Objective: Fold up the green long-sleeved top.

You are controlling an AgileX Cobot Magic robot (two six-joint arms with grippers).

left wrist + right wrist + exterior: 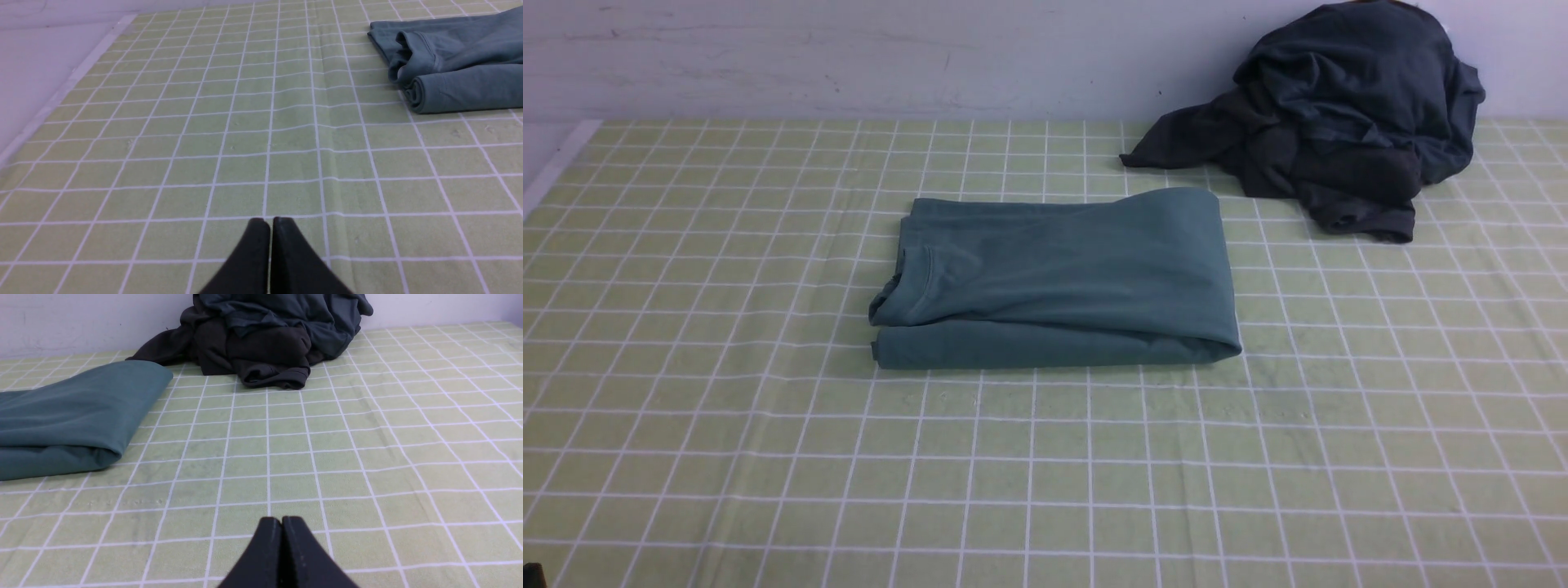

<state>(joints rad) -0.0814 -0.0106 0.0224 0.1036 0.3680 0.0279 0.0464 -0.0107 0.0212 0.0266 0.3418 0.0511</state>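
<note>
Nearest me, the left gripper (270,222) and right gripper (281,520) hover with jaws pressed together, holding nothing, well short of the folded top (1058,282) mid-cloth (1094,474), and beyond it, far right, dark clothes (1339,122) heap against the wall (849,57).

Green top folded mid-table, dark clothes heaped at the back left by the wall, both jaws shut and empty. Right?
One error: the dark clothes heap is at the back right by the wall, not back left; the front view shows it. The rest holds: the green top lies folded mid-table, and the left gripper and right gripper have their jaws shut and empty.
</note>
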